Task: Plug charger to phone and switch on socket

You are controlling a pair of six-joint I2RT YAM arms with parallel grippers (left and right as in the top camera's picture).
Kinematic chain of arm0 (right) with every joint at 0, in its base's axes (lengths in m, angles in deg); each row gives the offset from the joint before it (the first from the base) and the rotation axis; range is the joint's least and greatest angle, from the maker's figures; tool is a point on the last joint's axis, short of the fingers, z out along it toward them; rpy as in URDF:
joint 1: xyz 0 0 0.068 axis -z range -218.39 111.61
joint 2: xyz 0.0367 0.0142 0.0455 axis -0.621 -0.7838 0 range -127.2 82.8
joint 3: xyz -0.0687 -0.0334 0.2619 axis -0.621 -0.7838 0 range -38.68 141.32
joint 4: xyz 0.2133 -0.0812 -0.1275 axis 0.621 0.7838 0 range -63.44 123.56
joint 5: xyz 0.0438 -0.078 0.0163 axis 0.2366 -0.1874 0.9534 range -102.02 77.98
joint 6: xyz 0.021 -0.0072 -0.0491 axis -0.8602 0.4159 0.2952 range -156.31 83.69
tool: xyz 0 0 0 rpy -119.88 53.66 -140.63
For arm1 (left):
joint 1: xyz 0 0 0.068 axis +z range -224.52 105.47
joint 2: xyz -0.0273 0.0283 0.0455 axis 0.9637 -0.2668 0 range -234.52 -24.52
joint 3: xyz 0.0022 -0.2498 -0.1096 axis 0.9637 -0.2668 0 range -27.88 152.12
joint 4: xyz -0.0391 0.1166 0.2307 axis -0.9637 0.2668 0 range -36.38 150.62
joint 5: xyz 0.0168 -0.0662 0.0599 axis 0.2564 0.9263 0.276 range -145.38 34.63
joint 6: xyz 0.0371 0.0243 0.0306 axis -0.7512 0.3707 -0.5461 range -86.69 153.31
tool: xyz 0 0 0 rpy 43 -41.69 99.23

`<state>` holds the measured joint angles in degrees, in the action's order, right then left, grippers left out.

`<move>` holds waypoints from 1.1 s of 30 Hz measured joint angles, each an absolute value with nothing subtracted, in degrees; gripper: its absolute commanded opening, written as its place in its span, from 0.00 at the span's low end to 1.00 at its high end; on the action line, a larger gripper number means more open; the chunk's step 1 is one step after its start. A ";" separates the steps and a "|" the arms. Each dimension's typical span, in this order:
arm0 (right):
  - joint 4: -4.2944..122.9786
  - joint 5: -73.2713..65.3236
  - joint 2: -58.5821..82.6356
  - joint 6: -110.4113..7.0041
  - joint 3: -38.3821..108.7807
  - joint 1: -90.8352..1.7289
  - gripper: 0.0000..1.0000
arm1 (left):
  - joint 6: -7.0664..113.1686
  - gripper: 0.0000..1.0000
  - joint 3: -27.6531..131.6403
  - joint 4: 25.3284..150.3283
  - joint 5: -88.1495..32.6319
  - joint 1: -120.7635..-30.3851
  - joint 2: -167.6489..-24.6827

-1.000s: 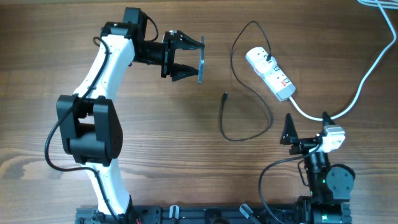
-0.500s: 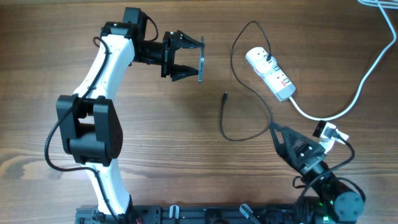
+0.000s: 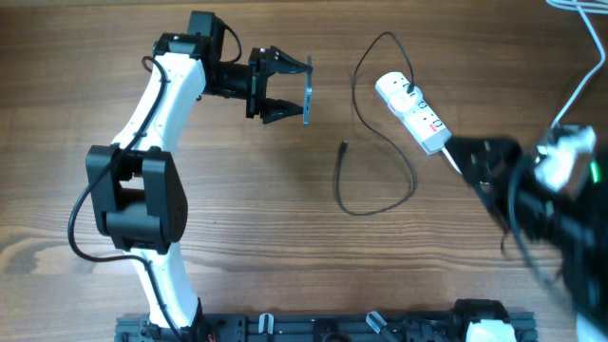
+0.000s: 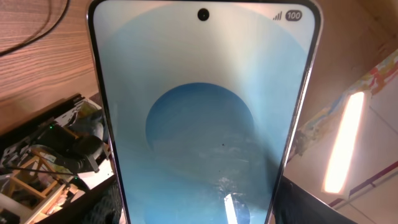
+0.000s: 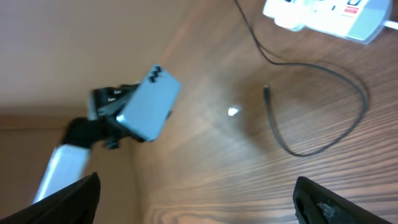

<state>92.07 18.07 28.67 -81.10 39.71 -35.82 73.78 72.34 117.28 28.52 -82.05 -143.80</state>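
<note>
Currently the left gripper (image 3: 302,91) pinches the phone (image 4: 205,124) near the far edge. The right gripper (image 5: 196,190), spread, hangs right-edge side of the charger (image 3: 343,147), its tip pointing left-edgeward.

Overhead straight down; left wrist close on phone (image 4: 205,112); right wrist oblique

Setting: robotics lab bench. Evidence: wood-grain surface (image 3: 275,256); jointed robot arm (image 3: 161,104) above black base rail (image 3: 313,328); ceiling strip light (image 4: 341,140); cluttered equipment rack (image 4: 56,168).
</note>
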 measured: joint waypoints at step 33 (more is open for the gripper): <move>73.82 -44.90 -11.79 -72.27 53.42 -89.83 0.71 | 73.76 0.72 72.36 117.26 28.46 -82.05 -143.76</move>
